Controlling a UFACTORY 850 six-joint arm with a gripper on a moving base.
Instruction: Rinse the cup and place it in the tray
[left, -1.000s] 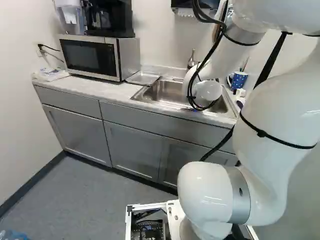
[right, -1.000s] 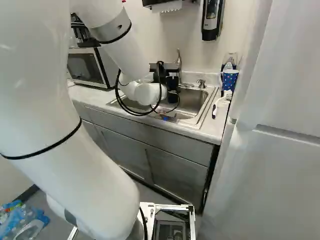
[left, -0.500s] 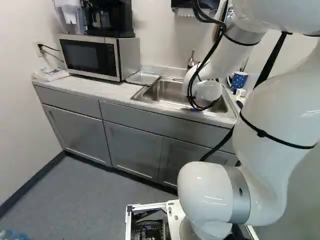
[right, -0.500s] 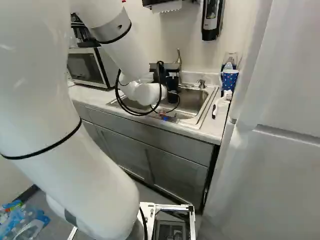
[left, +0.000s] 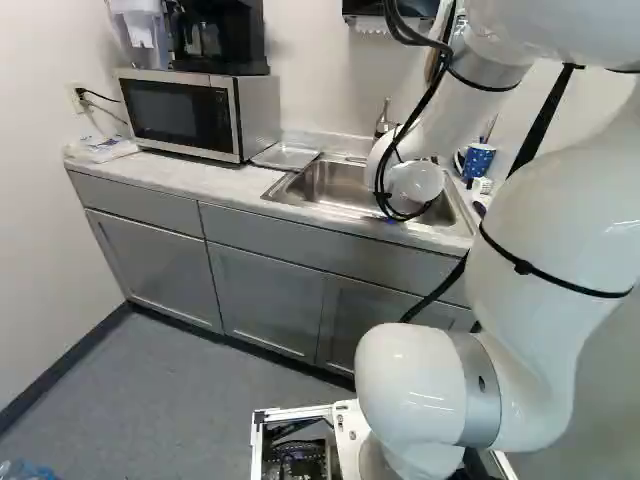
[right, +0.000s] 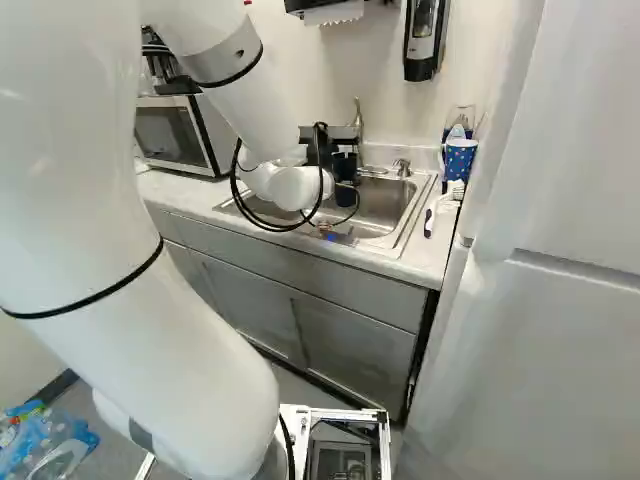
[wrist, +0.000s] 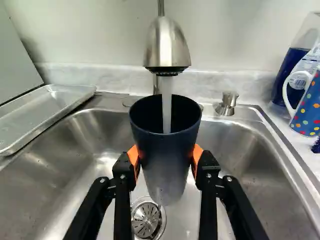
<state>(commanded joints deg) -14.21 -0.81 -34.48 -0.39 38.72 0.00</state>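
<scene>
- We see hardly any change. Our base (right: 385, 430) has not moved, and the big parts of our arm (right: 235, 105) look the same as half a second ago.
- By our wrist, in the right base view, the dark shapes look a tiny bit different. Maybe the cup (wrist: 167, 152) got a little turn, but we can't be sure.
- To us, this means we are in the rinsing part. The trip to the tray (wrist: 55, 107) is not done yet.
- Our gripper (wrist: 165, 155) is pinching the cup, with one orange pad (wrist: 133, 158) on each side.
- The cup is up over the sink (wrist: 37, 200), near the drain (wrist: 146, 219) and under the tap (wrist: 167, 45). Water (wrist: 166, 107) runs right into its open top.
- The cup is tall and has no handle that we can see. It is dark blue, nearly black, up high, and grey and shiny down low. Its top is wider than its bottom.
- We can't tell how full it is.
- We think we should tip the water out next, then take the cup to the tray beside the sink.
- A full cup could be heavy, and wet sides could slip, so we should go slow.
</scene>
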